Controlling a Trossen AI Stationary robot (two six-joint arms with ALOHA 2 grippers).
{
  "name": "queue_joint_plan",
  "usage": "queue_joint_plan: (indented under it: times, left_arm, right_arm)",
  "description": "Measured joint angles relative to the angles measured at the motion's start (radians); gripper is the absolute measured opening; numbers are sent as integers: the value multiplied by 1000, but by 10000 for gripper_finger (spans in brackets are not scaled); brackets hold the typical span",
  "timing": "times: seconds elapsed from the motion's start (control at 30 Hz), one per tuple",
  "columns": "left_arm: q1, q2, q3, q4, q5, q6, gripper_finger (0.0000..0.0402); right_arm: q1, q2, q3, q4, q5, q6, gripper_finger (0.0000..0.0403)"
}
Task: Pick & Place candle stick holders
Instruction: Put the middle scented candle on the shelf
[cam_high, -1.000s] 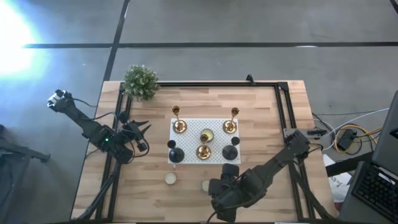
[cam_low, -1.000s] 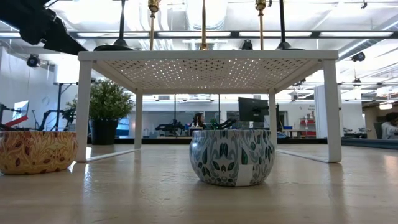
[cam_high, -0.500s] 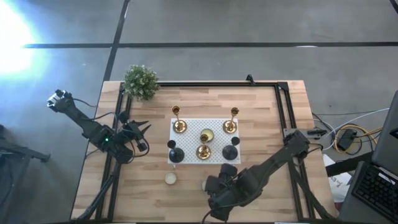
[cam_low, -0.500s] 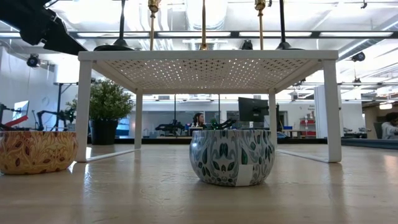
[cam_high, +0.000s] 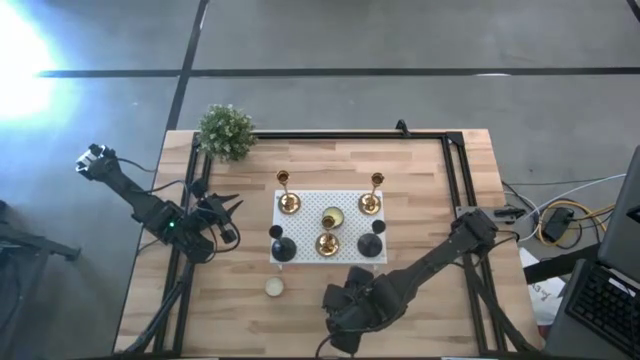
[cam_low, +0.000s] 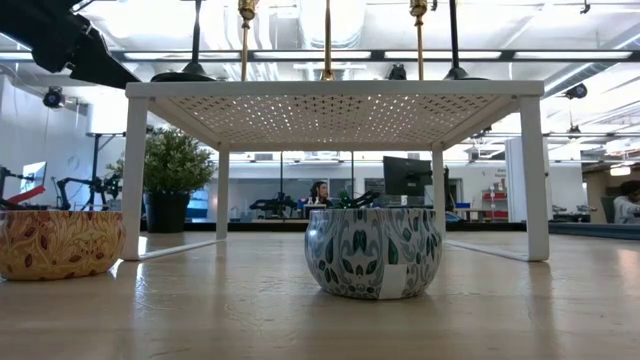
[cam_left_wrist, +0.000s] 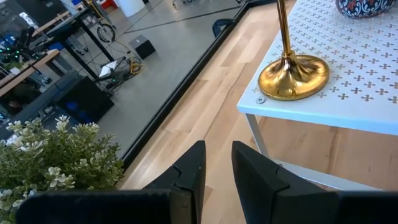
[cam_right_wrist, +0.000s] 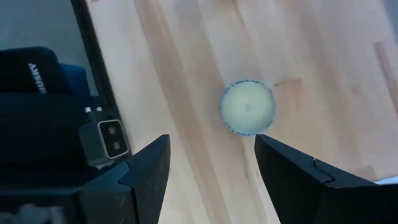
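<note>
Right, writing first: only a scrap of white lettering shows on a dark block in the right wrist view, reading "HUSKY". From above, the white perforated rack (cam_high: 329, 226) sits mid-desk (cam_high: 420, 170) carrying the candle stick holders: brass ones at its far-left corner (cam_high: 288, 201), far-right corner (cam_high: 370, 201) and near middle (cam_high: 327, 242), black ones at the near-left (cam_high: 283, 248) and near-right (cam_high: 370, 244) corners. A round gold-rimmed piece (cam_high: 333, 217) sits at the rack's centre. The right gripper (cam_high: 335, 303) hangs over the near edge of the desk, just short of the rack, well apart from every holder; its own camera shows its fingers (cam_right_wrist: 147, 172) spread wide around a pale round candle (cam_right_wrist: 247, 107) lying on the wood below, nothing held. The high view cannot show that candle, as the arm covers it, though a second pale candle (cam_high: 273, 287) lies clear to its left. The left gripper (cam_high: 222, 212) waits at the desk's left side beside the potted plant (cam_high: 226, 131), fingers (cam_left_wrist: 189, 176) narrow with a slim gap, empty, and its view catches the brass base (cam_left_wrist: 293, 75) on the rack corner ahead. Down low, the table-level camera alone reveals two patterned bowls, a teal one (cam_low: 373, 252) and an orange one (cam_low: 57, 243), in front of the rack's legs.
</note>
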Motion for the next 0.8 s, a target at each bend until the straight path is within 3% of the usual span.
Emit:
queue_joint_plan:
  times: [0.43, 0.8]
  left_arm:
    - [0, 0, 0, 0, 0, 0, 83]
    - [0, 0, 0, 0, 0, 0, 83]
  right_arm:
    - [-73, 0, -45, 12, -2, -36, 228]
    - [-84, 0, -81, 36, 29, 41, 238]
